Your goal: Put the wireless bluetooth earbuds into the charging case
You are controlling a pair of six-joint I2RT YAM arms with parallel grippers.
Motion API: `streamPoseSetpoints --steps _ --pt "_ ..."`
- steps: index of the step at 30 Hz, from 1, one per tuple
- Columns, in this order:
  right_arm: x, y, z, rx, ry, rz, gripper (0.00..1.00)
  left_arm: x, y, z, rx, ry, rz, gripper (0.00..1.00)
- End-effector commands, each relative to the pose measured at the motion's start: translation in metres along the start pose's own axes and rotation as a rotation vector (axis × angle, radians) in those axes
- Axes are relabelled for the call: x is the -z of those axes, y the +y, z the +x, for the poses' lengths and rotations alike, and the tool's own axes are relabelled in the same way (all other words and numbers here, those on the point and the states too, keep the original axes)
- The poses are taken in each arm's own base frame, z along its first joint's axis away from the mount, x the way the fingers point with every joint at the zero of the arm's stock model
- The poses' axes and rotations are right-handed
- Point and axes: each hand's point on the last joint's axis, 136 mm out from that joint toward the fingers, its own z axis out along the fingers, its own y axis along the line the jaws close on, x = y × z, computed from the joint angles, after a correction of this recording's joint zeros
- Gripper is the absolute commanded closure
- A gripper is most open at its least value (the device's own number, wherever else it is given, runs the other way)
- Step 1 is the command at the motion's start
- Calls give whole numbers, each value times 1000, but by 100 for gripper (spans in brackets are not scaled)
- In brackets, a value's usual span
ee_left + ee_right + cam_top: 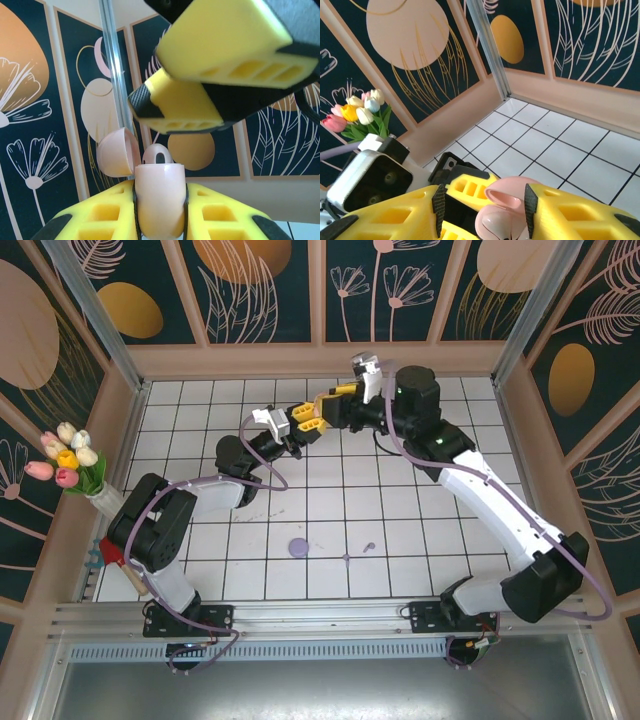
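charging case (pixel 160 192) clenched in left claw (pixel 160 210) — lid (pixel 116 152) open, right claw (pixel 482 207) released, straddling it

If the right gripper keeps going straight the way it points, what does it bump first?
The right gripper would probably hit the pink charging case first; it sits open just ahead between its fingers, held by the left gripper.

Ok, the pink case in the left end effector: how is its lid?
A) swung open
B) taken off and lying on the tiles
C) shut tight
A: in the left wrist view the lid stands swung back from the pink case, which the left end effector clamps.
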Motion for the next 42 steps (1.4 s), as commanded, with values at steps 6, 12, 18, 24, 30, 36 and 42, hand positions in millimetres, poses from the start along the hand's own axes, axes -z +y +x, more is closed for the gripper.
streamPoseSetpoints --steps 6,12,18,24,30,36,42 --pt "15 -55 -57 -152 -51 240 52 3 -9 -7 -13 -32 26 100" --pt "-21 -105 -44 -288 153 366 53 5 -10 0 2 -17 30 100" --pt "-56 -117 -17 -364 290 329 56 4 -9 5 16 -9 25 100" --pt "-64 -94 22 -335 406 325 62 3 -5 12 26 12 9 100" --pt "-52 -73 52 -321 442 335 65 3 -1 18 36 33 -9 100" --pt "-34 -78 53 -347 385 381 64 2 1 21 51 36 -12 100" --pt "-10 -115 37 -438 248 528 58 1 5 27 86 54 -31 100"
